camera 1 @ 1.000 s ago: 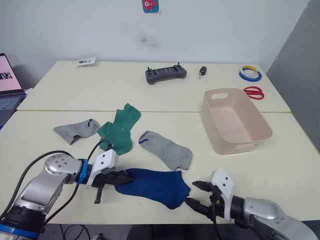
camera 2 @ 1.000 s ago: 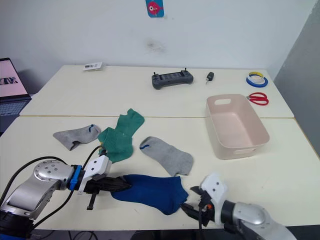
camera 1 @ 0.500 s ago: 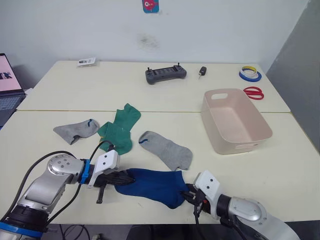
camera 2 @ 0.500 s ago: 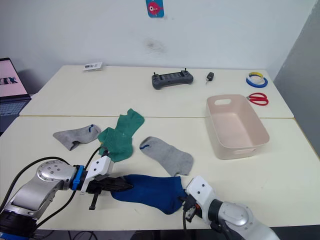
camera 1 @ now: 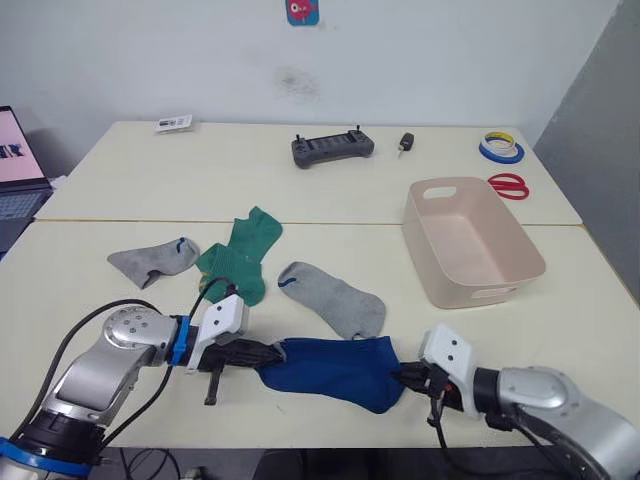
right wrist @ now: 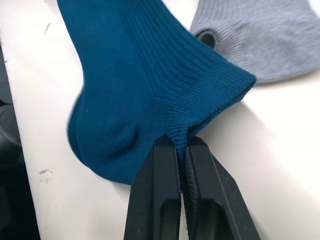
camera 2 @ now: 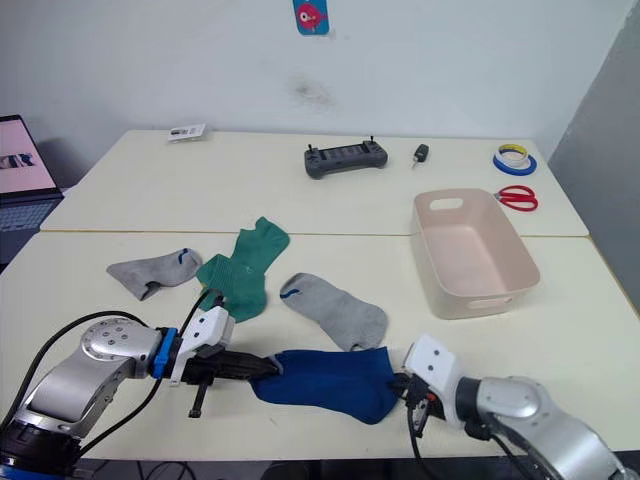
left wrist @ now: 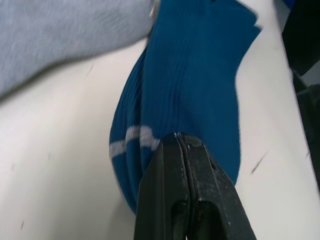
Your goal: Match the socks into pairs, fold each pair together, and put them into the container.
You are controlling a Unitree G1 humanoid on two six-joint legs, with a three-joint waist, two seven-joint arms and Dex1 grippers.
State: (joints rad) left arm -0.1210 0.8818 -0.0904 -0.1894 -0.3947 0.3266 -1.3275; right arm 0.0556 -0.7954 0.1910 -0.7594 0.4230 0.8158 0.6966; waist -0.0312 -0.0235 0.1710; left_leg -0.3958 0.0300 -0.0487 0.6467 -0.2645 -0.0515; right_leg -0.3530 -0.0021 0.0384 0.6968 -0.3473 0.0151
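Altogether 2 grey socks [camera 1: 333, 297], 1 container [camera 1: 470, 240]

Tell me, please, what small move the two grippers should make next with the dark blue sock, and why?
Probably bring the right gripper over toward the left gripper, folding the dark blue socks in half. Each gripper is shut on one end, the fabric lies stretched on the table, and the container holds nothing yet.

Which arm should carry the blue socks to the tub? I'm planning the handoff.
Likely the right. Both grippers pinch the dark blue socks, but the right gripper holds the end nearer the container, which sits on the robot's right; the left gripper is farther.
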